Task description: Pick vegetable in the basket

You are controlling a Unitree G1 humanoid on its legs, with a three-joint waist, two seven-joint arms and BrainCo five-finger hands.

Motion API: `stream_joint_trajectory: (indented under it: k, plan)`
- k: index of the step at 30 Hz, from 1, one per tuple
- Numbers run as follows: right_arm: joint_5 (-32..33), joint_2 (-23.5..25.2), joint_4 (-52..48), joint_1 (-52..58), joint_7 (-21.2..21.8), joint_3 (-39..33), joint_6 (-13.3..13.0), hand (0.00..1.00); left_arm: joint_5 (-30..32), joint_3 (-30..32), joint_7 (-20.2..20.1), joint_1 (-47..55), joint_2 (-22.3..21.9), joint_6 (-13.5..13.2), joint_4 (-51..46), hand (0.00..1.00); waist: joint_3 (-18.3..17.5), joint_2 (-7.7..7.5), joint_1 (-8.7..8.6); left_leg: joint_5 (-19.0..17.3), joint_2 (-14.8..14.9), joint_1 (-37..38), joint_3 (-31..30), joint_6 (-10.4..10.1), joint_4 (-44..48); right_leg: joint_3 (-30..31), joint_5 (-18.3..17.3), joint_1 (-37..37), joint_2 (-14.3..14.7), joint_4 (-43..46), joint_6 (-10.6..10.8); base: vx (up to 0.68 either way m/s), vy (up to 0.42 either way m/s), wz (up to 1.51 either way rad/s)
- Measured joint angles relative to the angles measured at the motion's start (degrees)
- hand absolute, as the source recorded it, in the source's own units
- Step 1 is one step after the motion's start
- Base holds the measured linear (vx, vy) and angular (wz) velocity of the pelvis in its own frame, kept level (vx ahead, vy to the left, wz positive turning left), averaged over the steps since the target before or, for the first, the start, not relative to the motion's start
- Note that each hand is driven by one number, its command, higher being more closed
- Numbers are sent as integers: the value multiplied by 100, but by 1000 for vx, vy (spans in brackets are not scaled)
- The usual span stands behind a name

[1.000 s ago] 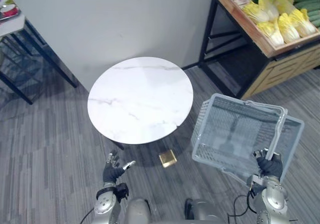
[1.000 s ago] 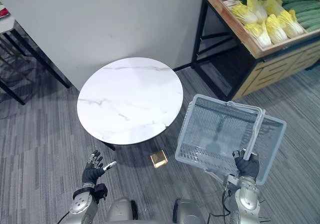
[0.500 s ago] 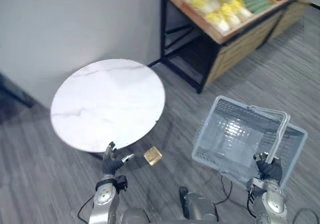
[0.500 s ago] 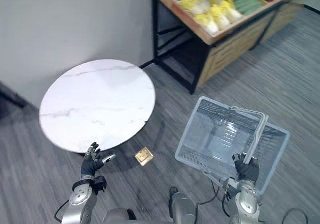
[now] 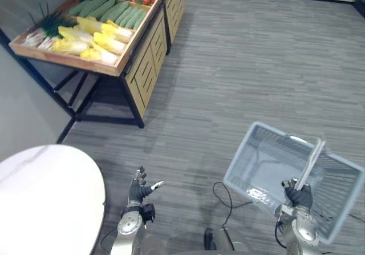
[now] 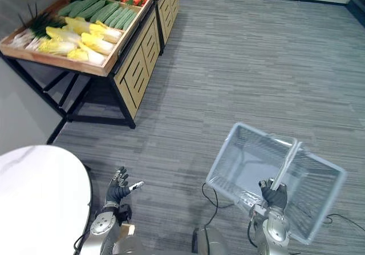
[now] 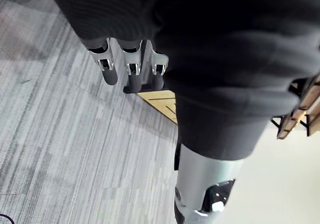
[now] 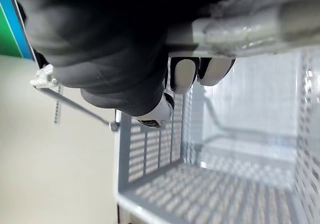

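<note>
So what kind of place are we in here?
Probably a grocery produce section, perhaps staged: a wooden stand holds yellow cabbages and cucumbers, and the right hand grips a plastic shopping basket.

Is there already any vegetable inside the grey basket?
No, the basket hanging from the right hand holds nothing; the vegetables lie on the wooden shelf.

Perforated plastic basket (image 5: 255,153), glossy marbled table (image 5: 45,201), wooden stand (image 5: 146,61), matt ribbed carpet (image 5: 256,55)
</note>
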Motion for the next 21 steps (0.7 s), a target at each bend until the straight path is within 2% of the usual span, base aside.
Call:
stream_joint_trajectory:
  k: [1,2,3,4,5,7,9,10,12,13,14,15,16,17,18,19,20,21]
  plan:
    - [-3,-22,45,-1,57,32,1,100,0,9,0,-90,30,-5,-5,0,-23,-39,-70,-213,-95,-38,59,119,189,-2,5,123,-138,-55,42,487,197,17]
    - [-87,-20,240,-31,143,75,12,100,0,4,-1,-186,-22,-5,-4,0,-17,-70,-51,-435,-239,73,138,227,268,20,52,79,-266,303,223,720,322,13]
    - [-188,7,446,-104,206,76,92,100,0,-23,-5,-215,-63,-2,0,0,-12,-68,-81,-613,-393,375,151,294,182,41,258,-198,-368,1296,723,713,313,7]
    - [-234,33,490,-99,205,76,158,100,0,-59,-3,-236,-46,3,6,0,-3,-71,-94,-703,-473,619,130,321,75,59,496,-423,-400,1993,1044,701,271,12]
    - [-260,112,529,-22,211,110,221,100,5,-151,5,-302,22,5,5,0,7,-97,-103,-860,-600,1112,80,352,-179,90,833,-922,-448,3424,1096,476,127,15]
    - [-305,149,521,72,298,311,271,100,26,-204,28,-375,64,9,1,0,24,-18,-174,-971,-650,1909,-62,413,-548,-188,513,-1605,-431,4584,497,517,67,18]
    - [-342,152,418,67,319,431,261,100,45,-271,42,-454,128,7,5,0,53,75,-256,-976,-565,2495,-212,422,-940,-694,300,-2155,-415,4337,141,553,-7,23]
    - [-341,151,395,27,321,441,245,100,44,-285,44,-556,158,2,31,0,71,102,-302,-976,-451,2746,-311,422,-1091,-944,274,-2521,-352,3735,98,687,-85,44]
    - [-338,145,391,-53,317,428,213,100,45,-283,61,-694,192,-9,126,0,101,77,-395,-989,-330,2935,-456,397,-1114,-1078,412,-2808,-281,2513,228,590,-148,64]
    - [-337,128,361,-65,310,370,173,100,46,-274,99,-772,246,-8,222,0,87,38,-465,-1072,-245,3070,-617,246,-1092,-1040,907,-2819,-182,1245,188,609,-240,85]
    - [-336,78,328,-70,302,317,145,100,56,-283,123,-779,251,-9,256,0,95,-42,-513,-1233,-209,3265,-837,-42,-1060,-876,2153,-2667,-157,313,70,624,-265,85]
    - [-336,2,335,-82,300,279,145,100,72,-282,124,-789,187,-7,347,0,123,38,-549,-1300,-118,3363,-969,-145,-1042,-938,2460,-2565,-108,352,-126,746,-307,59]
    - [-337,-92,319,-196,299,199,144,100,149,-274,120,-830,86,24,430,0,133,220,-468,-1062,55,3384,-1110,-340,-1020,-1033,2050,-2622,-44,861,-231,602,-244,42]
    - [-337,-70,254,-194,298,160,145,100,171,-277,120,-858,73,26,427,0,142,204,-465,-874,47,3412,-1197,-391,-1003,-1041,1856,-2645,-125,1117,-233,689,-278,60]
    - [-337,-58,142,-119,304,140,146,100,183,-261,118,-844,-19,26,373,0,146,227,-509,-527,64,3446,-1338,-533,-761,-1206,1535,-2494,-186,1393,-275,539,-258,85]
    - [-334,-21,32,26,308,160,152,100,214,-227,120,-787,-135,23,168,0,168,282,-508,-216,195,3246,-1397,-657,-12,-1438,1281,-2066,-181,1293,-304,532,-253,85]
    - [-328,15,-72,102,308,169,152,100,218,-228,117,-721,-178,18,49,0,197,323,-491,20,294,3008,-1409,-731,609,-1514,1200,-1809,-165,1151,-322,514,-199,65]
    - [-319,87,-263,205,295,210,153,100,220,-232,108,-645,-206,4,-133,0,249,301,-419,379,483,2529,-1385,-889,1625,-1623,1101,-1426,-105,842,-365,458,-168,45]
